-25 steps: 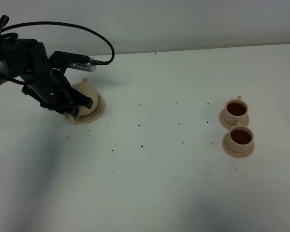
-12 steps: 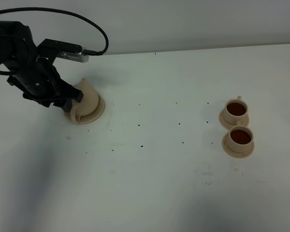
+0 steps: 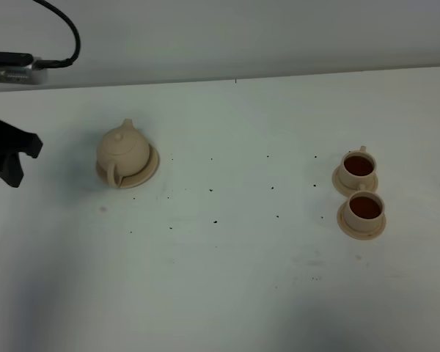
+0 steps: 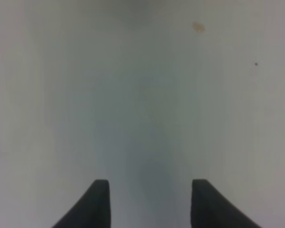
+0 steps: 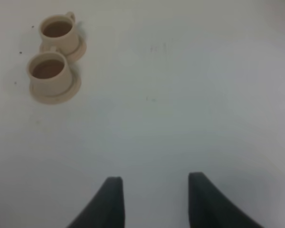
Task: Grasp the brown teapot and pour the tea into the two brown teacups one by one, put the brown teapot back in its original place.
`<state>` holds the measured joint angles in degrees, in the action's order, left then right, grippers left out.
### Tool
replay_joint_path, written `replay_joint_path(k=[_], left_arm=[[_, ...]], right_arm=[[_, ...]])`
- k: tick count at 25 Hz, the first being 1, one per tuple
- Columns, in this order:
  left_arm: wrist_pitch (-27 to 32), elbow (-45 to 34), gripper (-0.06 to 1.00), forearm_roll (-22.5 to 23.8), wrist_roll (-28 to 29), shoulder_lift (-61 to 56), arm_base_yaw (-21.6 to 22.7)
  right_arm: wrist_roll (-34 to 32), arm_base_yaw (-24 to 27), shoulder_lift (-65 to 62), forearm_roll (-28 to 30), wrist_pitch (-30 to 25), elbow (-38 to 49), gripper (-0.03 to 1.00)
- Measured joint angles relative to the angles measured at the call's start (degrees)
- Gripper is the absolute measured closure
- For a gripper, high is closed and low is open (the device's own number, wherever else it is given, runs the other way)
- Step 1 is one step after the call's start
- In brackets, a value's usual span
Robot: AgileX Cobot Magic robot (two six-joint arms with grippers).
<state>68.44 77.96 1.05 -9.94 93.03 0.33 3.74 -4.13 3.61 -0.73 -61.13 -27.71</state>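
Pulling away to the left edge of the frame, the left gripper [image 3: 11, 158] is now hanging wide and empty, leaving the brown teapot [image 3: 123, 152] sitting on its saucer [image 3: 149, 167] at upper left, while both teacups [image 3: 360, 166] at right are holding tea, suggesting the task is ending.

Left gripper [image 4: 149, 204] at the far left edge of the overhead view, fingers [image 4: 97, 204] spread apart, nothing between them. Right gripper [image 5: 154, 202], seen only by its own wrist camera, fingers [image 5: 111, 202] likewise parted and empty, above bare counter [image 5: 180, 118].
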Motion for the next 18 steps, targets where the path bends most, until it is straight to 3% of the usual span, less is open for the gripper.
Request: replay_joint_path(k=[6,13,18], left_arm=[[0.0,-15.9,0.63,-1.1,4.0,-17.8,0.7],[-0.1,-31.7,0.65,-4.2,6.0,-38.9,0.7],[-5.0,-42.9,0.65,-5.6,7.6,-50.4,0.7]], right_arm=[[0.0,0.0,0.0,0.0,0.0,0.0,0.64],[0.0,0.0,0.0,0.0,0.0,0.0,0.64],[0.0,0.0,0.0,0.0,0.0,0.0,0.64]])
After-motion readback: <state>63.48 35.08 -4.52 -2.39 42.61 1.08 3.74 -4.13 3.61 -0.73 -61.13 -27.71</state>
